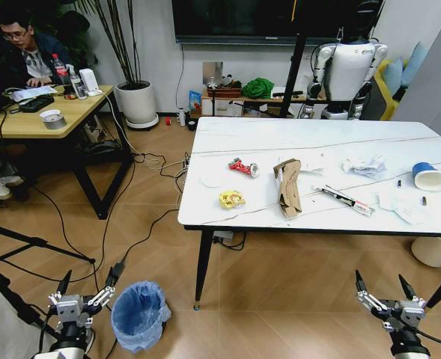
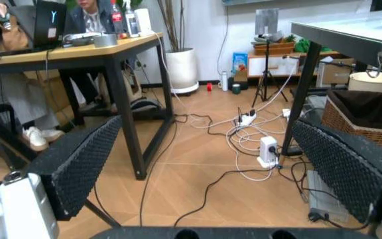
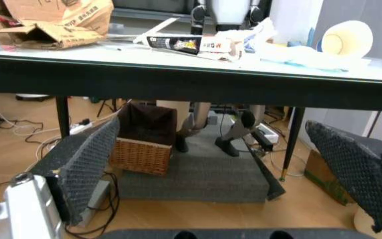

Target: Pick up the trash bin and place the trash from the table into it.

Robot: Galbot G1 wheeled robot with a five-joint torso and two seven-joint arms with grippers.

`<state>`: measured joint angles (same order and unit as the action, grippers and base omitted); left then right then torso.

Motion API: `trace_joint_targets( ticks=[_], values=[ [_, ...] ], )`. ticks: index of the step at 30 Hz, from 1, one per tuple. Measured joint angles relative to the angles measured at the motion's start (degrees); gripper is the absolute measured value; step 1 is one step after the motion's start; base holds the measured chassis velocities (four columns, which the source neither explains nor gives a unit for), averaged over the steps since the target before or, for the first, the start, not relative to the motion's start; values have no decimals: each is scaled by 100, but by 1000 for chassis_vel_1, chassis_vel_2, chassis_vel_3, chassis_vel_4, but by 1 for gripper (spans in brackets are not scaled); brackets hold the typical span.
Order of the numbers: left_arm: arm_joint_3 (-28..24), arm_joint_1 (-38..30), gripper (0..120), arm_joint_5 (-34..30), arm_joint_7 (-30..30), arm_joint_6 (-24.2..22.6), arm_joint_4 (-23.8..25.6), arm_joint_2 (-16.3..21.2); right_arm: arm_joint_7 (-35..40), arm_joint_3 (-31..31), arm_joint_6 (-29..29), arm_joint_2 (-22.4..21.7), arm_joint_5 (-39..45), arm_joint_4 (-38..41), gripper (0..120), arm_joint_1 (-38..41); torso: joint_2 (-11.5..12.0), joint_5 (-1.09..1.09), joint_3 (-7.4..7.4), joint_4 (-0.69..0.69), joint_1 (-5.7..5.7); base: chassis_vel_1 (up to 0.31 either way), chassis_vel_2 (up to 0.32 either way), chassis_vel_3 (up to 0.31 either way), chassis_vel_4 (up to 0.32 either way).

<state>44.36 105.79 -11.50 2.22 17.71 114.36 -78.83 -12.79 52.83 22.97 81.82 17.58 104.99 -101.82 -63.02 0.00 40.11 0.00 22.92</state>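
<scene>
Litter lies strewn over the table (image 1: 295,131) (cardboard (image 1: 287,187), cup (image 1: 428,176), can (image 1: 242,167)), while the bin (image 1: 139,315) stands on the floor by its near-left leg, just right of the open left gripper (image 1: 83,289), the right gripper (image 1: 382,286) also open.

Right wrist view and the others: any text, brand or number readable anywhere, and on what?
None can be read for certain.
Flattened printed carton on the table: dark label with white letters, blurred.
Brown cardboard: faint print, too blurred.
Yellow wrapper, crushed red can, blue-and-white paper cup: markings too small.
</scene>
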Motion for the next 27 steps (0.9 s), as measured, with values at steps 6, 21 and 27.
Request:
trace_joint_targets(
  ticks=[6, 21, 27],
  values=[
    [39, 61, 100, -234, -47, 21, -152, 252, -42, 22, 115, -123, -23, -274, 100, 26, 0, 1, 0, 0, 0, 0, 0, 0, 0],
    [76, 51, 100, -610, -251, -30, -384, 772, -81, 141, 248, -350, 89, -138, 100, -104, 19, 0, -9, 0, -8, 0, 0, 0, 0],
    [27, 55, 100, -633, -285, 22, -448, 636, -84, 139, 221, -215, 48, -36, 100, -62, 178, 0, -96, 0, -81, 0, 0, 0, 0]
  ],
)
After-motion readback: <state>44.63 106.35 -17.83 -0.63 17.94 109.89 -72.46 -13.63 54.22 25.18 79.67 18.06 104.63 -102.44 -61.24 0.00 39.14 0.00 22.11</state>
